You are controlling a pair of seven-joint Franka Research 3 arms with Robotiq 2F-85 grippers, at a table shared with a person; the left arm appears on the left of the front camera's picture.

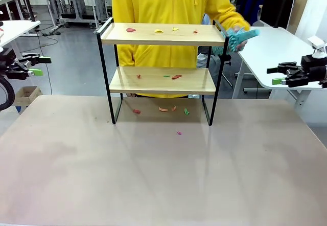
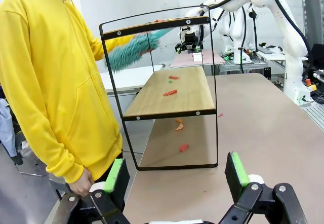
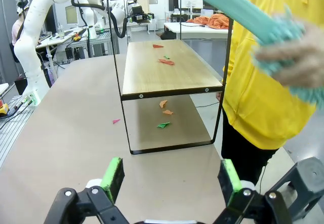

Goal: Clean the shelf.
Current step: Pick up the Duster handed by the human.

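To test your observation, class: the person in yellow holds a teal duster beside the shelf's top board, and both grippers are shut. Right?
No: the wrist views show the left gripper and right gripper open. The rest holds.

the beige table (image 1: pixel 153 185) is carrying the shelf (image 1: pixel 113 83) near its far edge. coloured scraps (image 1: pixel 131 30) are lying on its top board (image 1: pixel 148 40), its lower board (image 1: pixel 153 87) and the tabletop beneath, a pink scrap (image 1: pixel 178 132) lying just in front.
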